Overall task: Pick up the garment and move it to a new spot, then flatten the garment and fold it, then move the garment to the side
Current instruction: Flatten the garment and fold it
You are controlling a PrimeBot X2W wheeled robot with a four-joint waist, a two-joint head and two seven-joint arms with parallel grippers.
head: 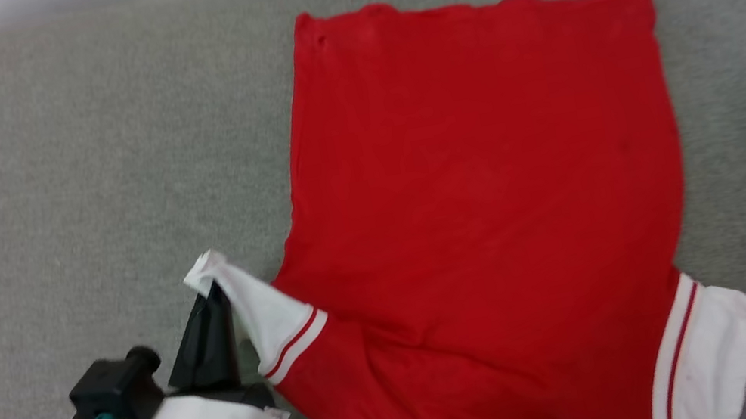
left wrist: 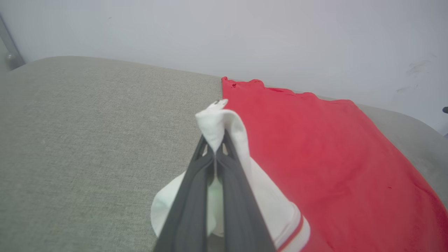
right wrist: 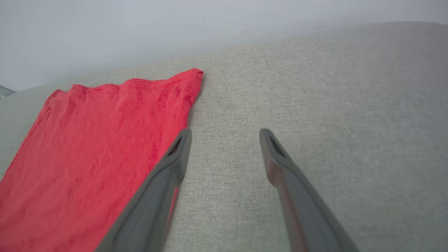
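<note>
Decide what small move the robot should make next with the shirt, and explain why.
Probably carry the sleeve inward and lay it over the shirt. The left claw is shut on the white sleeve, raised off the cushion, while the rest of the shirt lies flat. The right claw hangs open beside the shirt, holding nothing.

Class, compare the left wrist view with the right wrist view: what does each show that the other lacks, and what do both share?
Left wrist view: the left hand shut on the raised white, stripe-trimmed sleeve of the red jersey T-shirt. Right wrist view: the right hand open above the grey fabric cushion, beside the shirt's edge. Both: the shirt's red body lying flat on the cushion, pale wall behind.
</note>
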